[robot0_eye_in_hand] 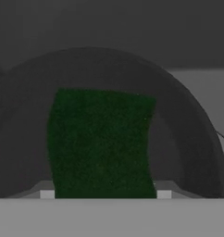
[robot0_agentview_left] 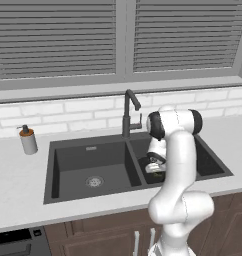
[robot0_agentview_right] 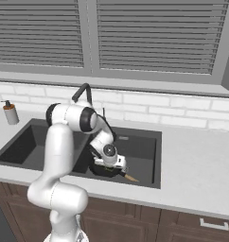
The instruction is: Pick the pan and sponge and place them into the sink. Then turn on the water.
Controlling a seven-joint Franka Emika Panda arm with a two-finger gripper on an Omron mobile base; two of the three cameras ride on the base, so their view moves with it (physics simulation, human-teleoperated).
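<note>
Sink [robot0_agentview_left: 88,150], double-basin, was set in the pale counter [robot0_agentview_right: 197,165] below the window; faucet [robot0_agentview_left: 129,107] stood behind the divider. Pan [robot0_agentview_right: 101,170] lay in the right basin, handle pointing toward the front rim. Gripper [robot0_eye_in_hand: 105,194] hung low over the pan, fingers clasping the green sponge [robot0_eye_in_hand: 102,143] on both sides.

We count one dark double-basin sink [robot0_agentview_left: 53,172] set in the counter [robot0_agentview_left: 13,200], with two basins and one round metal drain [robot0_agentview_left: 94,181] that we can see. One tall dark faucet [robot0_agentview_left: 128,112] stands at the sink's back edge. One soap dispenser [robot0_agentview_left: 28,140] stands near the counter's back left. One black pan [robot0_eye_in_hand: 188,129] holds one green sponge [robot0_eye_in_hand: 100,143]. One window [robot0_agentview_left: 118,40] has two blinds.
</note>
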